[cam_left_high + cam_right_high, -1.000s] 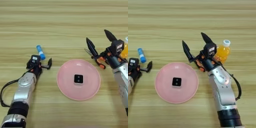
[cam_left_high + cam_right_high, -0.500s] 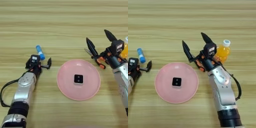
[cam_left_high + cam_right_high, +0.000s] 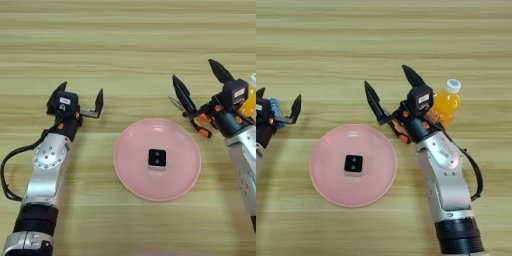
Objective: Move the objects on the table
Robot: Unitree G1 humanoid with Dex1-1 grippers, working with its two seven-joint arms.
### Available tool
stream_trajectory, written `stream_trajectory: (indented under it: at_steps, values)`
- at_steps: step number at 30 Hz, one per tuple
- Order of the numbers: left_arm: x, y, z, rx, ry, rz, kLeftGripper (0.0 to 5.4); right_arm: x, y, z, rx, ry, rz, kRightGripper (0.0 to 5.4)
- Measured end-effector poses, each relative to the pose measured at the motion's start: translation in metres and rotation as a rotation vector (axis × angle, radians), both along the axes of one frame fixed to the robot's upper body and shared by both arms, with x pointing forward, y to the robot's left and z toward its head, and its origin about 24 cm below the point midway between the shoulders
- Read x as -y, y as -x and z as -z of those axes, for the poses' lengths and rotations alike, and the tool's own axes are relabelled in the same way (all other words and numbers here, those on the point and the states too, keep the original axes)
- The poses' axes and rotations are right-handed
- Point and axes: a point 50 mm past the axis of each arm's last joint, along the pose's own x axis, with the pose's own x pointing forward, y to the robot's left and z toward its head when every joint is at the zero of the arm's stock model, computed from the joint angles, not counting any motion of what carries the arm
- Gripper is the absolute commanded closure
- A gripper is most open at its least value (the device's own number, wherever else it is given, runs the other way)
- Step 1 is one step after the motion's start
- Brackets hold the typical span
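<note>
My left gripper (image 3: 80, 95) is open, its two black fingers raised above the table, with the blue-labelled tube (image 3: 275, 108) below the hand. Only a bit of blue shows between them in the right eye view. My right gripper (image 3: 200, 82) is wide open, fingers pointing away from me. The orange-handled pliers (image 3: 201, 126) lie on the table (image 3: 128, 45) just beneath its base, their metal tip sticking out by the left finger. The orange drink bottle (image 3: 446, 102) with a white cap lies right behind that gripper's right finger.
A pink plate (image 3: 125, 150) sits between the two arms with a small black square block (image 3: 157, 158) at its middle. The left arm's black cable loops off its left side.
My left gripper has mostly risen and is now above the tube, hiding most of it. The right arm, pliers, bottle and plate have not moved.
</note>
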Motion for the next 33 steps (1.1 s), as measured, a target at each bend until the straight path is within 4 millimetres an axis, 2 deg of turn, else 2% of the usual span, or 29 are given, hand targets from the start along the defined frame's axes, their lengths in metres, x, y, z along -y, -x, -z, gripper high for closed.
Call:
stream_trajectory:
  at_steps: [10, 15, 23, 33]
  values:
    - [-0.004, 0.003, -0.033, 0.217, -0.078, -0.003, 0.02, 0.001, 0.001, -0.004, 0.019, -0.002, 0.002, 0.0]
    - [-0.012, -0.001, -0.043, 0.256, -0.089, -0.058, 0.02, 0.001, 0.002, -0.012, 0.053, -0.001, 0.002, 0.0]
    - [-0.022, -0.01, -0.024, 0.07, -0.023, -0.15, 0.02, 0.001, 0.0, -0.015, 0.054, -0.001, 0.003, 0.0]
    - [-0.008, -0.015, 0.009, -0.208, 0.051, -0.133, 0.02, 0.001, 0.0, -0.016, 0.055, -0.006, 0.011, 0.0]
